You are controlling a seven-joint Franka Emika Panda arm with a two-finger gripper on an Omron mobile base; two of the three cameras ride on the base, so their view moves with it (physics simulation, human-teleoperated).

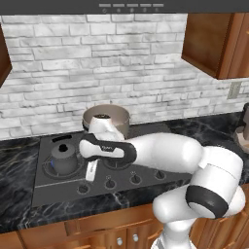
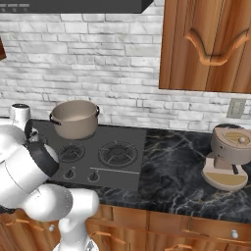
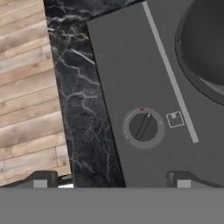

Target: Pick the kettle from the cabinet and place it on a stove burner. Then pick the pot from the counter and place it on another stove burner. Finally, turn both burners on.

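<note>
The dark grey kettle [image 1: 64,156] stands upright on the front left stove burner [image 1: 53,168]. The beige pot [image 1: 108,119] [image 2: 75,119] sits on a back burner behind it. My gripper [image 1: 90,176] [image 3: 112,179] points down just right of the kettle, over the cooktop's front edge. It is open and holds nothing. In the hand view a round knob [image 3: 143,127] lies between and just ahead of the two fingertips [image 3: 41,179], without touching them. A dark round shape [image 3: 205,43] fills that view's upper right corner; I cannot tell whether it is kettle or burner.
Further knobs [image 1: 110,183] [image 2: 91,176] line the cooktop's front edge. Two free burners [image 2: 118,153] lie on the right half. Black marble counter [image 1: 19,160] [image 2: 171,162] flanks the stove. A beige appliance [image 2: 228,157] stands at the right. A wooden wall cabinet [image 1: 214,41] [image 2: 211,44] hangs above.
</note>
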